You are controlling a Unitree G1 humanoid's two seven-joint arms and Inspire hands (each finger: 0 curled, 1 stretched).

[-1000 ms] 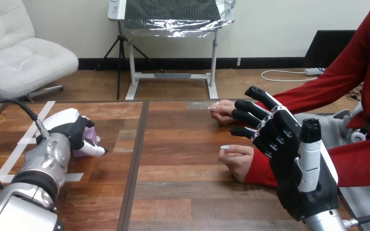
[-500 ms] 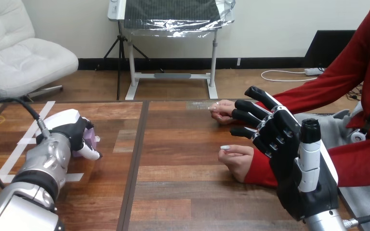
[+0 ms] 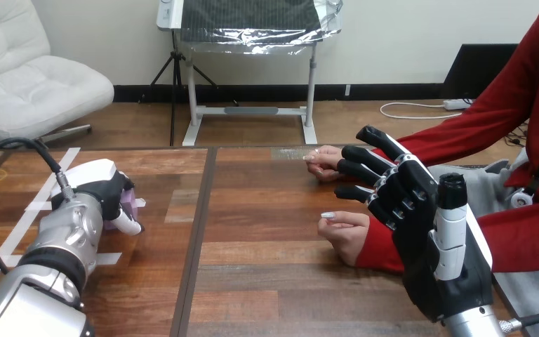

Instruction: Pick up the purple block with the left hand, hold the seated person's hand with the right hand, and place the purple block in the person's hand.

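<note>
Risk: a shallow grip could let the purple block (image 3: 132,203) slip on the lift. The left hand (image 3: 104,189) curls around it, block tucked under the fingertips, low by the table (image 3: 253,281). The right hand (image 3: 421,246) is splayed wide & empty, w/ the person's hand (image 3: 344,235) well below it; no contact.

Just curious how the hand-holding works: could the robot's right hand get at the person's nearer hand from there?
Probably yes. The right hand is open, fingers spread, well above the person's nearer hand, which rests on the table; nothing lies between them.
</note>
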